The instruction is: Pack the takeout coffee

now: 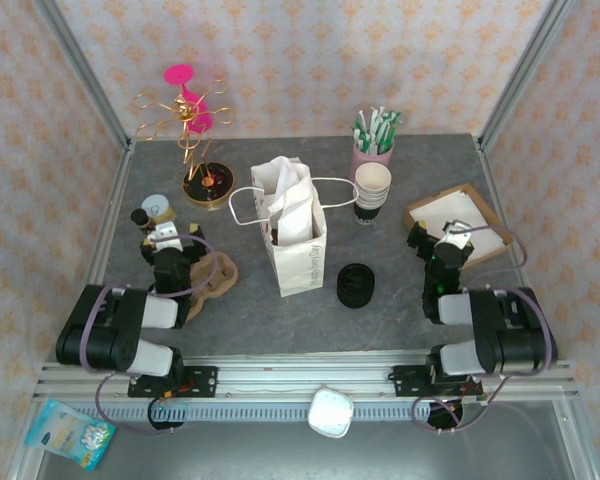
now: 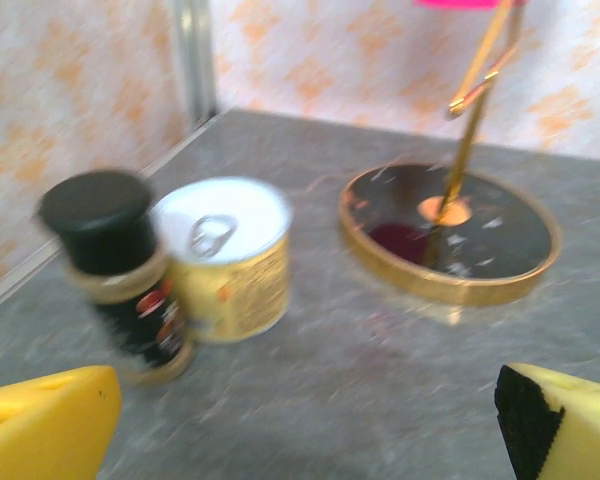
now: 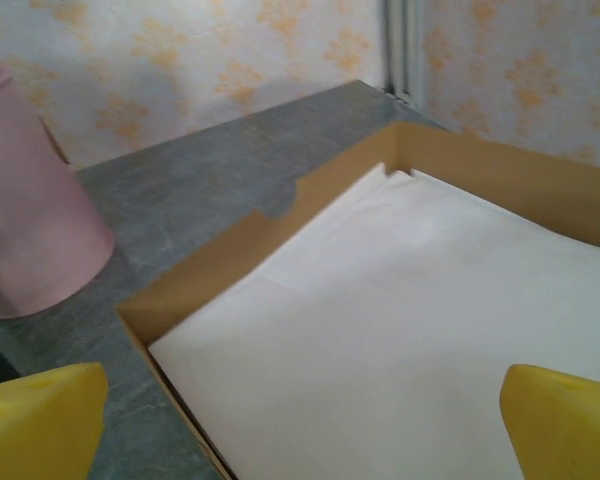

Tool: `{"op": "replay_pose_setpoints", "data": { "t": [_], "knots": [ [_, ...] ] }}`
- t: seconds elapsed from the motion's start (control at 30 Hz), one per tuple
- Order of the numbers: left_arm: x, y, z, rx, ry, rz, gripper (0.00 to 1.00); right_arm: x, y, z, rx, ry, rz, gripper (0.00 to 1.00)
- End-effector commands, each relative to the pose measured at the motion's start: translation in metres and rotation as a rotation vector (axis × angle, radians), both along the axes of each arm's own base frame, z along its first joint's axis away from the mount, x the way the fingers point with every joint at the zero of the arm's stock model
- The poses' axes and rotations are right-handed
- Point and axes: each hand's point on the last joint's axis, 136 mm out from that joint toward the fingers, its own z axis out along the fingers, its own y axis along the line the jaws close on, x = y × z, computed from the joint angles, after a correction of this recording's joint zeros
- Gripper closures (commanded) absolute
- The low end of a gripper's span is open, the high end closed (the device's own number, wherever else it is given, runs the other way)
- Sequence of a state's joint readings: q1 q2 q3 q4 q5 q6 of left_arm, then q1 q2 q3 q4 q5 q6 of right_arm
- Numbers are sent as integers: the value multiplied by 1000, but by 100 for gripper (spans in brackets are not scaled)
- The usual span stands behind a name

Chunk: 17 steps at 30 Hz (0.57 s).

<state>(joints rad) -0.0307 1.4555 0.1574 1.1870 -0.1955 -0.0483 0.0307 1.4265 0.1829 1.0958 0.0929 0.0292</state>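
Note:
No lidded black coffee cup shows in these frames; it is hidden or out of view. A white paper bag (image 1: 296, 232) with looped handles stands open mid-table. My left gripper (image 1: 160, 240) (image 2: 310, 430) is open above bare table left of the bag, its yellow fingertips (image 2: 45, 420) wide apart, facing a spice jar (image 2: 115, 270) and a small can (image 2: 235, 255). On the right, my right gripper (image 1: 435, 245) (image 3: 300, 430) is open with nothing in it, over the near corner of a cardboard tray (image 3: 230, 255) lined with white paper.
A stack of lidless cream-rimmed cups (image 1: 372, 190) and a pink holder of sticks (image 1: 373, 145) stand to the right of the bag. A low pile of black lids (image 1: 356, 285) lies in front. A gold stand (image 1: 208, 185) (image 2: 450, 225) is back left. A brown carrier (image 1: 216, 276) lies beside the left arm.

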Motion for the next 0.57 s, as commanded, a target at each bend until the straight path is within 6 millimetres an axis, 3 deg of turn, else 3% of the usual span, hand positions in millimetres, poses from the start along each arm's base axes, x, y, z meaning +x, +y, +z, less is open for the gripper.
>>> {"op": "replay_pose_setpoints", "data": {
  "t": [0.0, 0.07, 0.13, 0.53],
  "knots": [
    [12, -18, 36, 45, -180, -118, 1, 17, 18, 27, -43, -151, 119, 0],
    [18, -6, 25, 16, -101, -46, 1, 23, 15, 12, -38, -49, 103, 0],
    [18, 2, 26, 8, -123, -1, 0, 19, 17, 21, -48, -105, 103, 0],
    [19, -3, 26, 10, -117, -29, 0, 22, 18, 18, -44, -80, 116, 0]
  ]
}}
